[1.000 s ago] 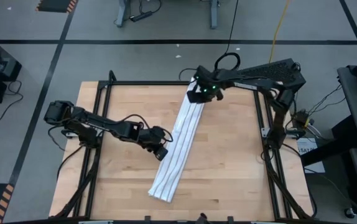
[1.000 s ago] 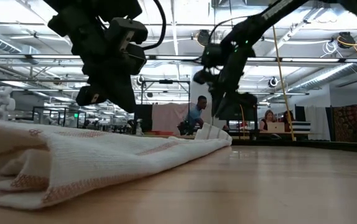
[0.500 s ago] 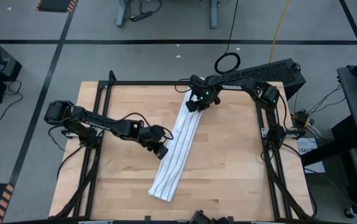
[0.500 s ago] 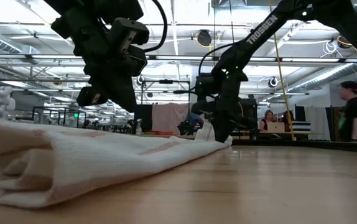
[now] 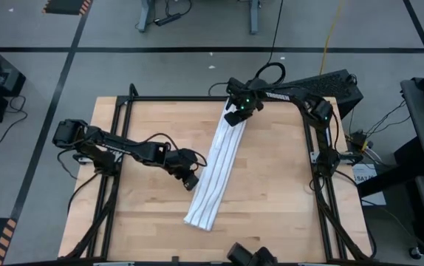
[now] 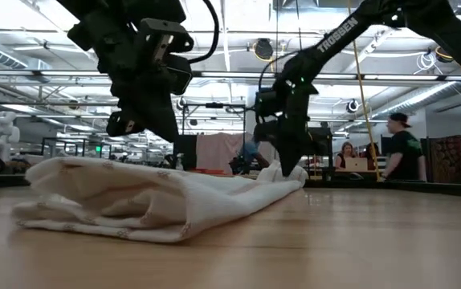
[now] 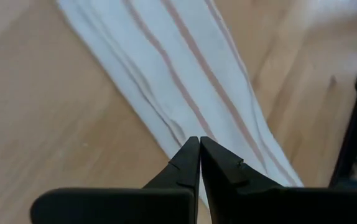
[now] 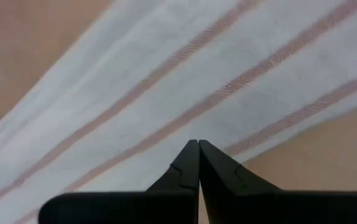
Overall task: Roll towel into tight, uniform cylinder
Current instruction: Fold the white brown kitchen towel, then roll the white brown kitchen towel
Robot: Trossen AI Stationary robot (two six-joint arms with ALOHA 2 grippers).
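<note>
right gripper point(image 5: 236, 117): jaws clenched, at towel point(image 5: 216, 168) | left gripper point(image 5: 190, 179): jaws clenched, beside towel

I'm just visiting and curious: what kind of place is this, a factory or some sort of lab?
Probably a robotics lab or workshop in a big open hall. Two dark robot arms work on a towel at a wooden table, there are exposed ceiling pipes and lights, and people at workstations in the background.

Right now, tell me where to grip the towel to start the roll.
Grip the towel at a short end, ideally the near one, coming from above. It lies as a long folded strip, so rolling starts there. The left gripper is beside its edge; the right gripper is at the far end.
</note>
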